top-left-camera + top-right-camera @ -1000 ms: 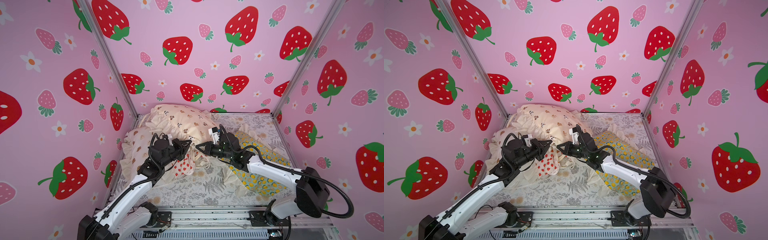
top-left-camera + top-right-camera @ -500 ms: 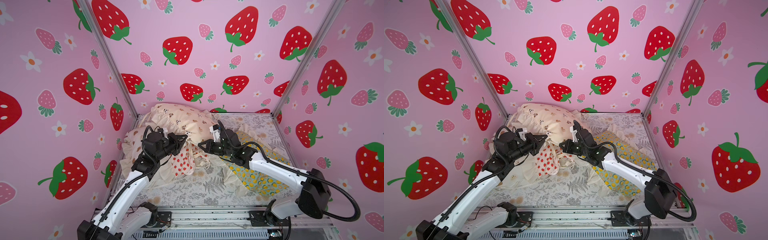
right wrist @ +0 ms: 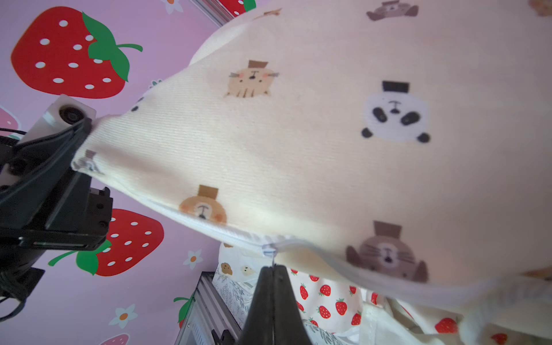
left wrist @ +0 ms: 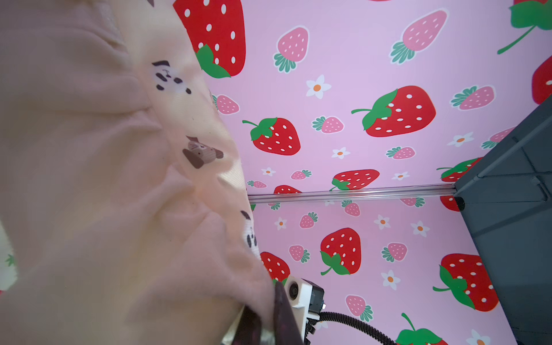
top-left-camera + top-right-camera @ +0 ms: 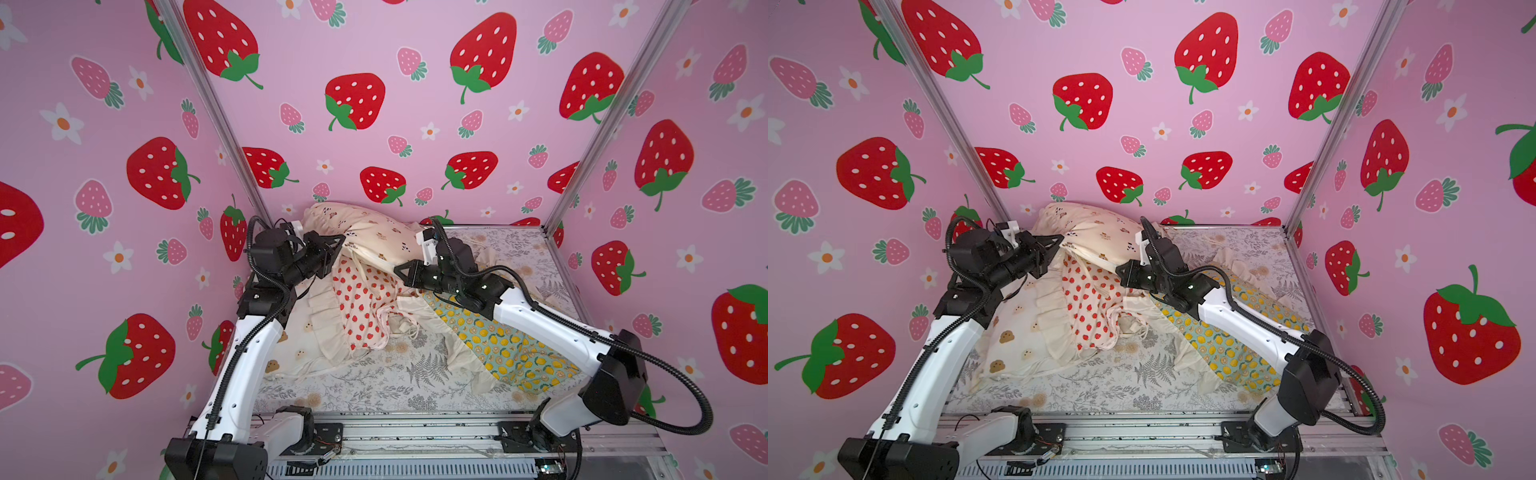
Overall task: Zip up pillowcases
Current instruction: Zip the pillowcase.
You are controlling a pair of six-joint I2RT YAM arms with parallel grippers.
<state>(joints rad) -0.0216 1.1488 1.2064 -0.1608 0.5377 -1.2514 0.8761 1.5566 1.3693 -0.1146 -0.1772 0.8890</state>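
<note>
Your left tool (image 5: 338, 242) is clamped on a corner of the cream animal-print pillowcase (image 5: 374, 232). Your right tool (image 3: 272, 270) is pinched shut on its zipper pull (image 3: 269, 253), part-way along the lower seam. Between them the case hangs lifted and stretched above the others, toward the back of the surface. It looks plump, though what fills it is hidden. Below it the strawberry pillowcase (image 5: 361, 303) lies crumpled in the middle. The bear-face pillowcase (image 5: 291, 353) lies at the left beside your left arm, and the lemon pillowcase (image 5: 511, 349) at the right under your right arm. A grey fern-print sheet (image 5: 415, 374) covers the surface, and pink strawberry-print walls (image 5: 415, 124) enclose three sides. You have four pillowcases, one sheet and two tools.
</note>
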